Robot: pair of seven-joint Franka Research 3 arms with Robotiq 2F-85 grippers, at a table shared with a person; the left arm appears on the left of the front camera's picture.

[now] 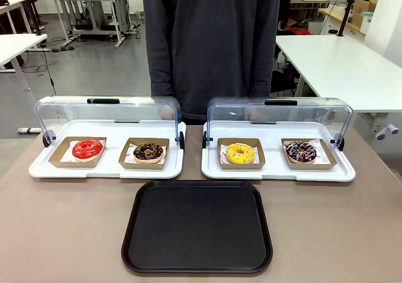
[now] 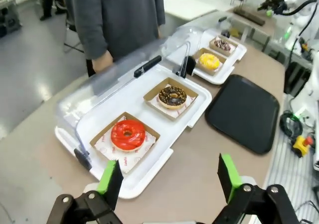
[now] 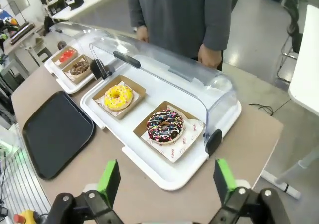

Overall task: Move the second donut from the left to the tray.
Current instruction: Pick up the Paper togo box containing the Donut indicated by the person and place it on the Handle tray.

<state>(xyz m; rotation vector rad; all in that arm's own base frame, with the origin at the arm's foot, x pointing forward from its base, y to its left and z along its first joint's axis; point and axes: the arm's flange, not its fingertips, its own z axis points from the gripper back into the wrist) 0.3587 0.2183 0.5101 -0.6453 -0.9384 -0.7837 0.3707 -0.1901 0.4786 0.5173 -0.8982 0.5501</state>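
My left tool [image 2: 169,176] hangs wide open and empty, so I judge the reach comes first: down to the dark chocolate-glazed speckled ring donut [image 1: 148,151] in its cardboard holder [image 1: 133,143], centre left, then across to the black square plastic tray [image 1: 195,229], lower centre.

Person [image 1: 210,44] cut off at chest, print under chocolate donut [image 1: 148,151] too small to read

1. You had open worktop [image 1: 63,233] around the black tray [image 1: 196,226], which lay clear from above.
2. The clear lid [image 1: 107,114] stood raised behind the speckled chocolate donut [image 1: 148,151], leaving its front and top open to you.
3. The red donut [image 1: 87,148] sat beside it on the same white tray [image 1: 112,158], apart.
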